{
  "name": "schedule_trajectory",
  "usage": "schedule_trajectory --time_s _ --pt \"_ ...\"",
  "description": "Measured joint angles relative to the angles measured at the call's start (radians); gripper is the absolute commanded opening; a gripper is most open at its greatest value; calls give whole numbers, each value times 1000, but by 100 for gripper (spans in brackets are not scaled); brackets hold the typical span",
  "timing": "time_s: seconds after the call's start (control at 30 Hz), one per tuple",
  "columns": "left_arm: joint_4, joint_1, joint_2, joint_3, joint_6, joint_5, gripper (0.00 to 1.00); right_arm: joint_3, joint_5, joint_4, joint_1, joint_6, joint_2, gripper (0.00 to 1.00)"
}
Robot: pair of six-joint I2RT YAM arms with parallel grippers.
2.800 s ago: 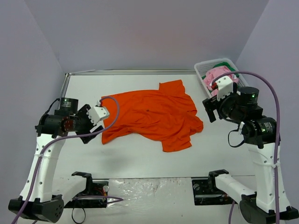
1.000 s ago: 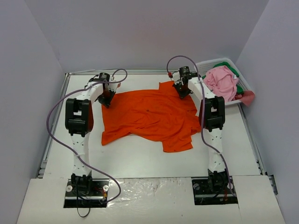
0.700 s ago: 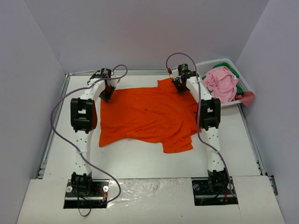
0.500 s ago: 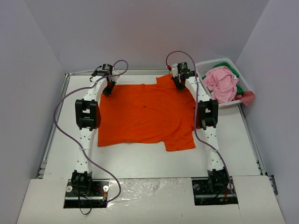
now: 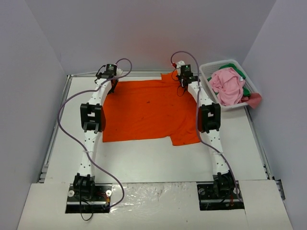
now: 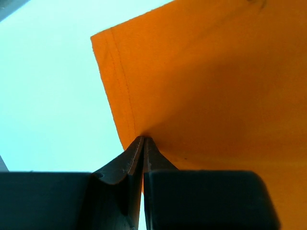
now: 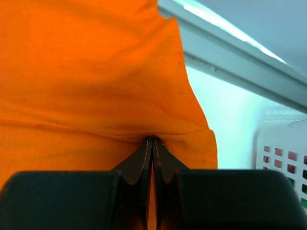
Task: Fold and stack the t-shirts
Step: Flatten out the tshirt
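Orange t-shirt (image 5: 144, 112) spread flat, apparently taut; far corners pinched in closed left fingers (image 6: 117, 166), right fingers (image 7: 136, 164).

White slotted basket (image 5: 207, 75) at the table's (image 5: 144, 160) far right corner, possibly touching the side wall (image 5: 283, 72).

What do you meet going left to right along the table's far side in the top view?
The left gripper → orange t-shirt → right gripper → white basket holding the pink t-shirt.
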State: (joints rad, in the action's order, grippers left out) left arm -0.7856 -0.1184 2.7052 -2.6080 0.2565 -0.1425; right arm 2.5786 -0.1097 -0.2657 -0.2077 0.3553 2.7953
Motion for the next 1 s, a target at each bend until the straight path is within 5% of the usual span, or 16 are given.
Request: schedule_trajectory --time_s 0.23,0.37,0.4,0.53,0.6,0.73,1.0 --pt "59 -17 2 0 26 -56 2 -22 -95 90 -18 12 13 2" --pt "90 -45 -39 61 49 -94 2 -93 -129 129 -33 20 -25 18" --pt "94 -54 -59 88 54 -102 2 -116 -131 126 -35 21 -43 31" --pt "101 -88 -175 193 70 -131 3 -216 -137 117 -46 27 -143 54" --pt "106 -102 -262 254 77 -142 11 -280 -138 110 -54 27 -225 64" --pt "136 -109 -503 417 91 -157 24 -430 -137 113 -68 26 -447 70" --pt "273 -97 -1106 1087 188 -93 26 -877 -59 89 -74 17 -959 70"
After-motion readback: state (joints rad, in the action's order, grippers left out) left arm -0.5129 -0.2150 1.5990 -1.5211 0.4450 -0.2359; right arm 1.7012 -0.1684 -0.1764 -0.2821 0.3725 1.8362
